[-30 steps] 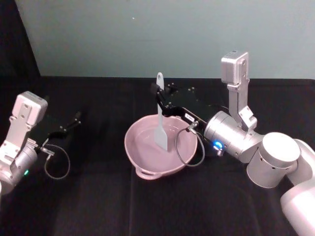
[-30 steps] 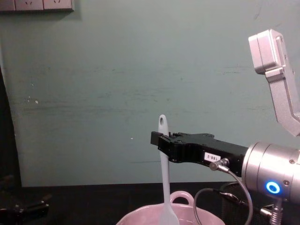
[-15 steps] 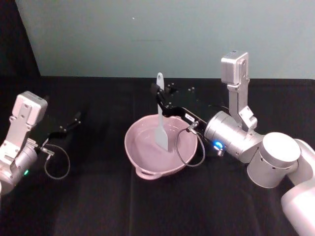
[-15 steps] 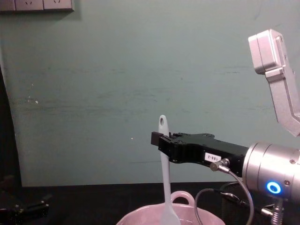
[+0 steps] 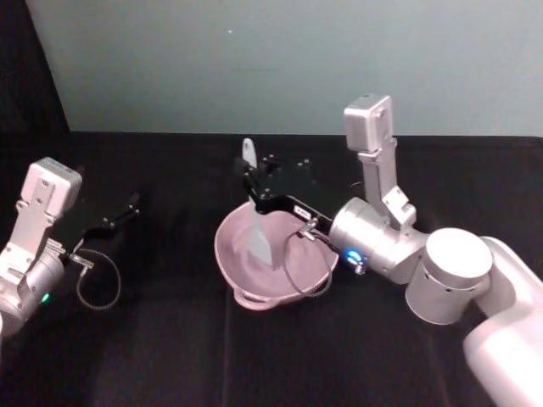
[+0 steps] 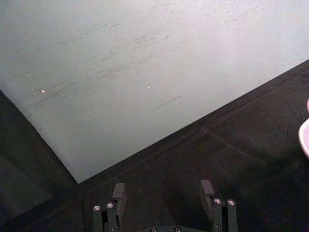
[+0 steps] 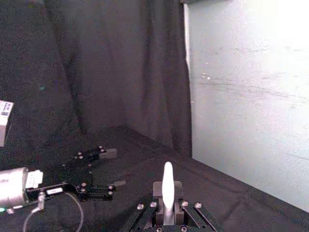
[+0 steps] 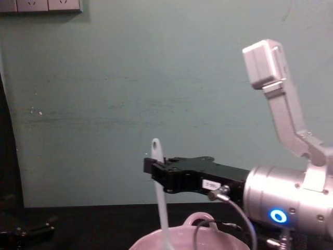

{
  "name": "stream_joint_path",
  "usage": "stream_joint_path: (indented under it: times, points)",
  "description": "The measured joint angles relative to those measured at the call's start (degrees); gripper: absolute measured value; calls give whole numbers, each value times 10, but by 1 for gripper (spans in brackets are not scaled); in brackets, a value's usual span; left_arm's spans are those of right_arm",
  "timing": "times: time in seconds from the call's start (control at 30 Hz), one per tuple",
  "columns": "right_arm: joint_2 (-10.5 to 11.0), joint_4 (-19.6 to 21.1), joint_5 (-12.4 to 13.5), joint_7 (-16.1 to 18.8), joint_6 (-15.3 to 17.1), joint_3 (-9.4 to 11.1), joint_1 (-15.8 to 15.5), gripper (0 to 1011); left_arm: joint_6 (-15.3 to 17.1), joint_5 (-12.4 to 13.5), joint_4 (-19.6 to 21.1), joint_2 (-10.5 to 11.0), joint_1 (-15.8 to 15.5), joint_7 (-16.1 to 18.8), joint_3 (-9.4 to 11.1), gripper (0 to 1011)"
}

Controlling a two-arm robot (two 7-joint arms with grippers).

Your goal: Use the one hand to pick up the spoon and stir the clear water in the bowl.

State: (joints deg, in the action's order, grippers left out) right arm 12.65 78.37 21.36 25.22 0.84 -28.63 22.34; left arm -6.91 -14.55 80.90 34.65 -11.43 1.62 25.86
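Clamping the spoon (image 5: 257,233), the right hand (image 5: 252,181) hides part of the far rim of the bowl (image 5: 227,259) (water indistinct). Black cloth (image 5: 170,356) lies under the spread left gripper (image 5: 127,208).

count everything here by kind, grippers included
grippers: 2, the left gripper open and parked at the left, the right gripper shut on the spoon
spoons: 1, the spoon, head down in the bowl
bowls: 1, the bowl, pink
total: 4

Chest view: spoon (image 8: 162,213) head cut off at btm edge, below right gripper (image 8: 150,167); bowl (image 8: 205,217) mostly cut off too. Grip pt on handle hidden btwn jaws. Water too faint to tell.
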Motion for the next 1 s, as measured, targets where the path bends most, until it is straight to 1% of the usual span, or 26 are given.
stream_joint_path:
  times: [0.03,0.1,0.2,0.33,0.5,0.63,0.67,0.73,0.83,0.87,1.0]
  points:
    - [0,0,0,0,0,0,0,116,0,0,0,0,0,0,0,1011]
    - [-12,-12,0,1,-3,-5,10,116,0,0,0,0,0,0,0,1011]
    - [-21,-25,0,2,-7,-7,19,116,0,0,0,0,0,0,0,1011]
    - [-35,-52,-1,1,-13,-7,37,116,0,0,0,0,0,0,0,1011]
    - [-41,-74,-2,-2,-18,-1,50,116,0,0,0,0,0,0,0,1011]
    - [-38,-83,-2,-8,-19,11,55,116,0,0,0,0,0,0,0,1011]
    - [-38,-83,-2,-8,-19,11,55,116,0,0,0,0,0,0,0,1011]
    - [-33,-81,-2,-11,-19,18,53,114,0,0,0,0,0,0,0,1011]
    - [-22,-68,-1,-14,-17,27,42,114,0,0,0,0,0,0,0,1011]
    - [-22,-68,-1,-14,-17,27,42,116,0,0,0,0,0,0,0,1011]
    - [-7,-37,4,-17,-12,36,18,116,0,0,0,0,0,0,0,1011]
